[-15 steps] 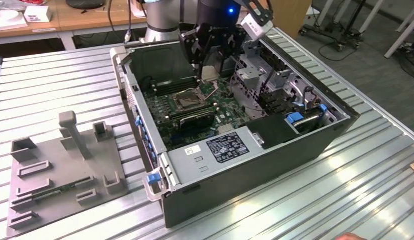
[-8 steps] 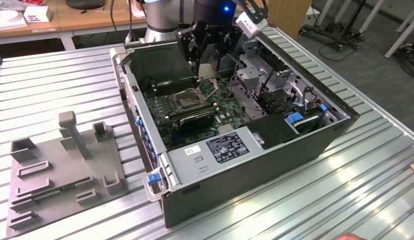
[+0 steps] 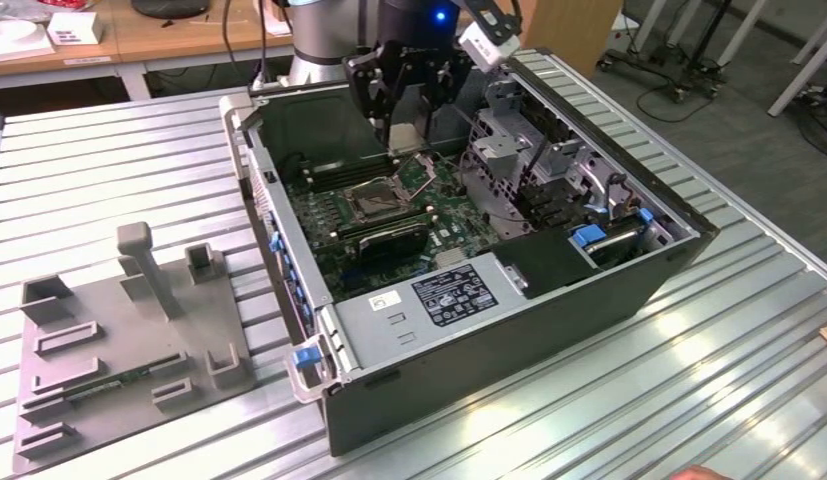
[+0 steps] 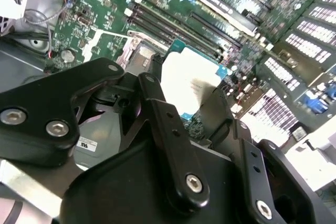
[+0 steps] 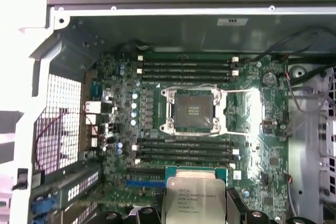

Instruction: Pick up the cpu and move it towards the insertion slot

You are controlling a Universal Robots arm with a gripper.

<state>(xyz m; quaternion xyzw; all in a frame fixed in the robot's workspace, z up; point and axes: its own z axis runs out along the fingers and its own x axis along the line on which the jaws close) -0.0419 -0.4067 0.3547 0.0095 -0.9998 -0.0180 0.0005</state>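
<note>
Cpu carried inside the open case, short of the socket.
Pincer [image 4: 197, 111] clamped on the cpu [image 5: 193, 198]; we'd keep it level, squaring it over the insertion slot [image 5: 193, 112] above the motherboard [image 5: 123, 103].

In the first wrist view the silvery square cpu with its teal rim [image 5: 193, 196] runs off the picture's edge. In the second wrist view black fingers [image 4: 168, 124] cover its near edge. In the exterior view, the dark square insertion slot [image 3: 369, 196] is too small to read.
</note>
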